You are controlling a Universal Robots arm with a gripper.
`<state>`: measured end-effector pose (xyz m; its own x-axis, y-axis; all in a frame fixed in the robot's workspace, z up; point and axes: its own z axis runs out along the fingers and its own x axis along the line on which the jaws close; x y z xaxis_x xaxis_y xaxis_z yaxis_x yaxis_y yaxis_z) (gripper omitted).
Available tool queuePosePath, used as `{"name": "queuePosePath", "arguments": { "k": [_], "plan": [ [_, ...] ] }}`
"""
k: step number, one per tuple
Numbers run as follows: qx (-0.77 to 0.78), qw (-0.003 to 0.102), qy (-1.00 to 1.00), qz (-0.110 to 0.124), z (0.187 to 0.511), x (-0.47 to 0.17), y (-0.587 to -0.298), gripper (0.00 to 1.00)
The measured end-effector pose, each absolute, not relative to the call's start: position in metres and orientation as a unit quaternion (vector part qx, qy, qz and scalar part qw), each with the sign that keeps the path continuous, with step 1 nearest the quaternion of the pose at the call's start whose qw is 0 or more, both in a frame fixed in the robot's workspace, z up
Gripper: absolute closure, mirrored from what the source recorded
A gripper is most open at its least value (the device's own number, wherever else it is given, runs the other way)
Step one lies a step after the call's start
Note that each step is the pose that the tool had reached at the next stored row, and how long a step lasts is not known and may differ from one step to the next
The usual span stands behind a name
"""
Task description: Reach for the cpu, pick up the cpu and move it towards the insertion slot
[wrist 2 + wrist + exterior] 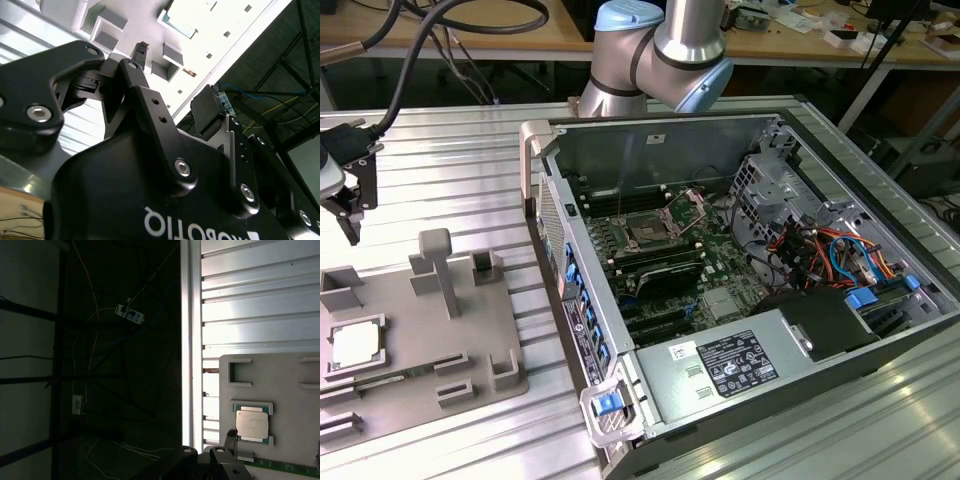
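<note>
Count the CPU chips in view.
1. The cpu lies in the square recess of the grey tray at the exterior view's left. The insertion slot has a dark centre; more could be hidden inside the case.

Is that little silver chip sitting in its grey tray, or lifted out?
In. The cpu lies flat in a square recess of the grey tray, and the claw is apart from it.
</note>
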<state>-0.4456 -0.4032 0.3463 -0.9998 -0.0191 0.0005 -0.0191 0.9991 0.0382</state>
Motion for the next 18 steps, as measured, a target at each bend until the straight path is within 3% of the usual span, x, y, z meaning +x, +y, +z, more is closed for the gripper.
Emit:
{"name": "queuePosePath", "arguments": {
  "k": [3, 5, 18],
  "plan": [
    [0.010, 0.000, -1.000, -0.019, 0.3463, -0.4457, -0.4032, 0.30],
    [0.010, 0.000, -1.000, -0.019, 0.3463, -0.4458, -0.4032, 0.17],
    [0.010, 0.000, -1.000, -0.019, 0.3378, -0.4476, -0.4032, 0.17]
  ]
}}
